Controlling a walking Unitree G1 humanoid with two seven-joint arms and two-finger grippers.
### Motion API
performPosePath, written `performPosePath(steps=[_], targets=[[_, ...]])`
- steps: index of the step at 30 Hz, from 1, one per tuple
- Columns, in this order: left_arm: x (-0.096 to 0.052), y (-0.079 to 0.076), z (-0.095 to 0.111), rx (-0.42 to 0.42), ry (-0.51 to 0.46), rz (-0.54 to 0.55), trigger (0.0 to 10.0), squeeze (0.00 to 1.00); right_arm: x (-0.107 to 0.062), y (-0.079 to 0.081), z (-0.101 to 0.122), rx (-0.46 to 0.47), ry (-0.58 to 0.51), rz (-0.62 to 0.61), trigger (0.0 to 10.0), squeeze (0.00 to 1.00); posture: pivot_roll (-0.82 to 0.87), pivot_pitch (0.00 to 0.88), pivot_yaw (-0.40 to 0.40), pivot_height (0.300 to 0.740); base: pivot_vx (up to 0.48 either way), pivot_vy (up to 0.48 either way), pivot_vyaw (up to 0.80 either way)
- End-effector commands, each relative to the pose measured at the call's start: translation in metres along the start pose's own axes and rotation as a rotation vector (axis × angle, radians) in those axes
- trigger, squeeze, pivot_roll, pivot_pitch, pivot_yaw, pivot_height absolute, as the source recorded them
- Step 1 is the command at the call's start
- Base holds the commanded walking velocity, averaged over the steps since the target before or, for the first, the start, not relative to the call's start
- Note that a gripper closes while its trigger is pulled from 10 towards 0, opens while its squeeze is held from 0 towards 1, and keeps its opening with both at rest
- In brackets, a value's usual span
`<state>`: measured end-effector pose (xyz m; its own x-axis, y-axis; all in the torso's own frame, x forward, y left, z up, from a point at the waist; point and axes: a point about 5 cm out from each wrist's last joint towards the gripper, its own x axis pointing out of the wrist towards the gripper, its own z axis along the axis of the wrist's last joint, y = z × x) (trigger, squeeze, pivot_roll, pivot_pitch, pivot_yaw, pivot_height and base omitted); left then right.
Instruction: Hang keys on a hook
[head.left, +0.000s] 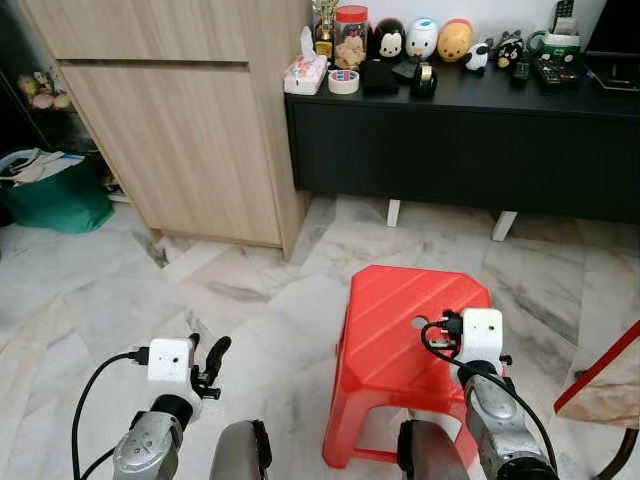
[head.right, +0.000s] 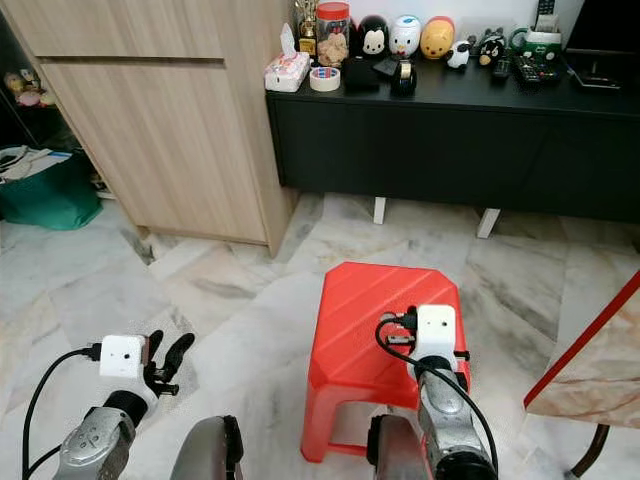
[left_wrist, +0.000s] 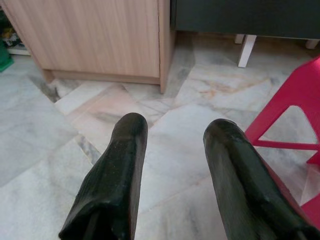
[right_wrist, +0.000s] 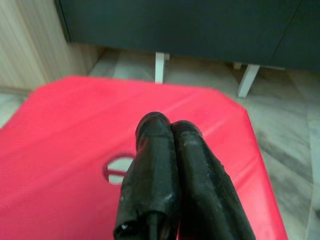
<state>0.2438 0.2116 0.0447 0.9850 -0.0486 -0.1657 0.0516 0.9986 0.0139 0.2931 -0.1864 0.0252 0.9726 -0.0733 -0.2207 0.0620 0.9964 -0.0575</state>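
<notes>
Marble floor (head.left: 120, 300) underfoot, red stool (head.left: 400, 330) ahead, wooden cabinet (head.left: 180, 130) left, black bench (head.left: 460, 140) crowded with trinkets. Left gripper (left_wrist: 172, 175) spread wide over floor; right gripper (right_wrist: 167, 175) clenched empty above stool. Keys, hook: can't tell where.

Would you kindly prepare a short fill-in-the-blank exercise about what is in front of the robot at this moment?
1. The right end effector hangs over a plastic stool coloured ____.
2. The left end effector has its fingers ____ above the marble floor.
3. The roll of tape lies on top of the ____ sideboard.
4. The fingers of the right end effector are ____.

Missing words: red; open; black; shut
</notes>
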Motion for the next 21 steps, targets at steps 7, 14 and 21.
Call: performPosePath(steps=[7,14,21], targets=[[0.0,0.015,-0.023,-0.018,0.089,0.083,10.0,0.0,-0.007,0.003,-0.006,0.009,0.018,0.015,10.0,0.0,0.02,0.009,0.01,0.577,0.0,0.0,0.0],[-0.003,0.024,-0.046,-0.032,0.187,0.123,10.0,0.0,-0.01,0.003,-0.009,0.032,0.032,0.012,10.0,0.0,0.01,0.0,0.013,0.601,0.0,0.0,0.0],[-0.009,0.026,-0.059,-0.045,0.23,0.142,10.0,0.0,-0.01,0.004,-0.01,0.035,0.039,0.018,10.0,0.0,0.01,0.0,0.011,0.646,0.0,0.0,0.0]])
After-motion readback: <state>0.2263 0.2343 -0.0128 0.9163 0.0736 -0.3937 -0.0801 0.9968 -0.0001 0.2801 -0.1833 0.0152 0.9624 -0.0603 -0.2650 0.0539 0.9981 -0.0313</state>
